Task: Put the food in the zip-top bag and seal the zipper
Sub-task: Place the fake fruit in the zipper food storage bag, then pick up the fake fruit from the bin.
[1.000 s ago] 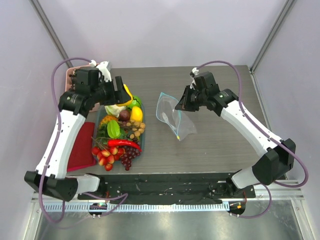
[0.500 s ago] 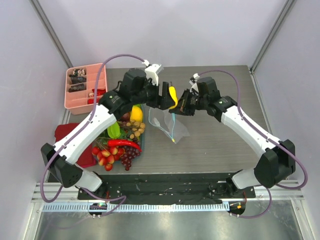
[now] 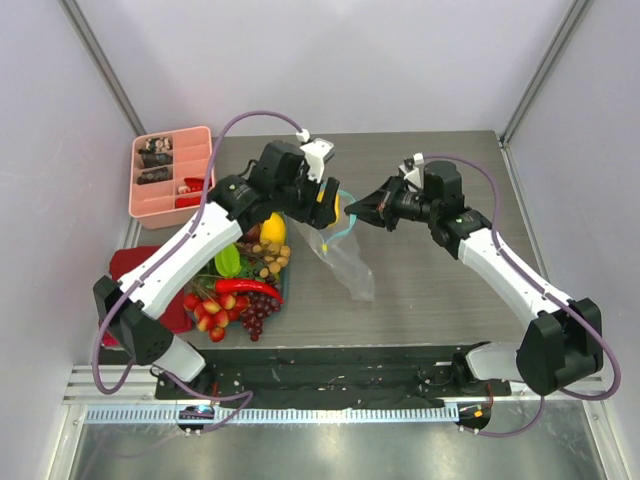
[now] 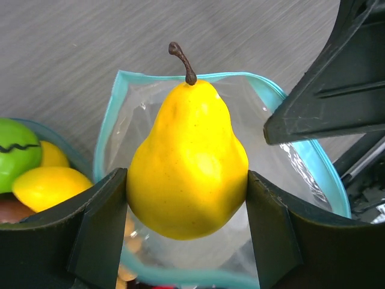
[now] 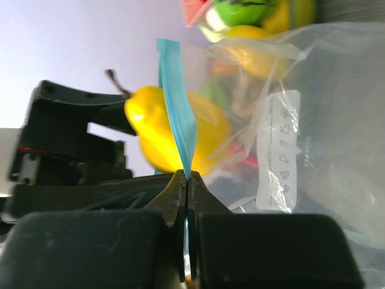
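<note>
Top external view: The left gripper (image 3: 329, 206) is raised over the middle of the tabletop (image 3: 440, 290), and its fingers hold a yellow pear (image 3: 331, 208) between them. The right gripper (image 3: 361, 212) faces it from the other side, with its fingers closed on the upper edge of the zip-top bag (image 3: 347, 265). The bag hangs from that grip, and its lower end trails toward the near edge of the tabletop. The teal zipper (image 3: 343, 229) curves in a loop just below the pear. The remaining food pile (image 3: 238, 272) lies to the left of the bag. A pink divided tray (image 3: 172, 176) sits at the far left corner, and a dark red cloth (image 3: 133, 290) lies beside the pile.

Left wrist view: Both fingers (image 4: 99, 232) press on the flanks of the pear, which points its stem toward the top of the picture. The pear sits directly over the open bag mouth, and the zipper rim rings it on all sides. Whether the fruit has crossed the rim cannot be determined. The right gripper's dark body intrudes at the upper right. A green fruit (image 4: 15, 150) and a lemon (image 4: 51, 186) from the pile show at the left edge.

Right wrist view: The fingers are fully closed and pinch the teal strip, which stands upright from the pinch. The pear and the left gripper appear behind the strip. The clear film spreads to the right, and the pile shows through it.
</note>
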`<state>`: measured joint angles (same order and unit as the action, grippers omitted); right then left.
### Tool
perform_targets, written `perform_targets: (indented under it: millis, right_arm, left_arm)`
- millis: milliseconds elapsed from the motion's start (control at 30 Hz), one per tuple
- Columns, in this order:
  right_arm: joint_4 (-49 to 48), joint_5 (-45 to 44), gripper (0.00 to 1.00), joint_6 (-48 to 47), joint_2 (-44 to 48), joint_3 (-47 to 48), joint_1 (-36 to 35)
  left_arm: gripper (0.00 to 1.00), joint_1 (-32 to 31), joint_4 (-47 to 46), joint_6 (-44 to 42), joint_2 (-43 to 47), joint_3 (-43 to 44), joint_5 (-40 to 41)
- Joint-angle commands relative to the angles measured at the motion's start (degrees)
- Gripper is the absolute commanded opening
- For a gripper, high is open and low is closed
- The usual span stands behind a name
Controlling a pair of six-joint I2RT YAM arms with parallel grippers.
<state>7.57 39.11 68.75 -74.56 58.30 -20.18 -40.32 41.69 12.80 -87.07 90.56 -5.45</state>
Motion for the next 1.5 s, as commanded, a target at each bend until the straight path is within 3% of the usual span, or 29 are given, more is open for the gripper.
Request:
perform_targets:
  millis: [0,33,67,167,300,400,433,533,633,767,1033,1133,1467]
  right_arm:
    - [-17.1,5.9,0.01,13.2,-1.0,1.1,-0.1]
    - [-19.2,6.5,0.01,16.1,-1.3,0.9,-0.1]
    - [-22.3,6.6,0.01,17.1,-1.5,0.5,-0.2]
    - [-23.4,6.1,0.01,15.8,-1.4,-1.0,-0.2]
    - [-23.7,4.2,0.01,12.0,-0.7,-5.0,-0.2]
    - [-29.1,4.0,0.01,13.1,-1.7,-9.5,-0.1]
    - [-34.9,4.3,0.01,14.2,-2.1,-11.8,0.0]
    - [-38.9,4.5,0.01,16.3,-2.5,-12.7,-0.1]
    - [-36.1,4.2,0.01,13.3,-1.8,-12.1,-0.1]
    - [-21.5,1.7,0.01,1.5,-0.2,-9.9,-0.1]
    - [-4.6,-5.3,0.01,-9.2,1.6,-3.6,0.0]
    - [-3.1,-6.0,0.01,-9.5,1.7,-2.5,-0.1]
    - [-3.0,-6.2,0.01,-9.8,1.4,-2.4,0.0]
  left_arm:
    - [0.57,-0.3,8.0,-7.2,-0.4,6.7,3.0]
    - [0.62,-0.3,8.7,-7.7,0.1,7.3,3.3]
    - [0.76,-0.2,9.7,-8.6,0.1,7.7,3.4]
    - [1.0,0.2,12.0,-9.0,2.0,8.1,3.3]
    - [1.0,1.9,12.2,-10.1,4.8,7.3,-2.4]
    - [1.0,4.8,13.1,-9.4,5.0,8.4,-7.7]
    - [1.0,6.1,12.7,-7.2,5.2,8.3,-9.8]
    - [1.0,14.9,9.3,-2.2,6.3,5.2,-15.8]
    - [0.97,20.7,6.0,1.4,7.5,0.3,-12.4]
    - [0.99,21.2,2.5,0.3,5.1,1.4,1.0]
    - [1.0,21.2,1.5,6.1,-7.6,6.2,11.6]
    - [1.0,21.1,3.4,9.7,-12.0,9.0,16.0]
    - [1.0,20.8,5.6,12.2,-19.7,9.3,16.4]
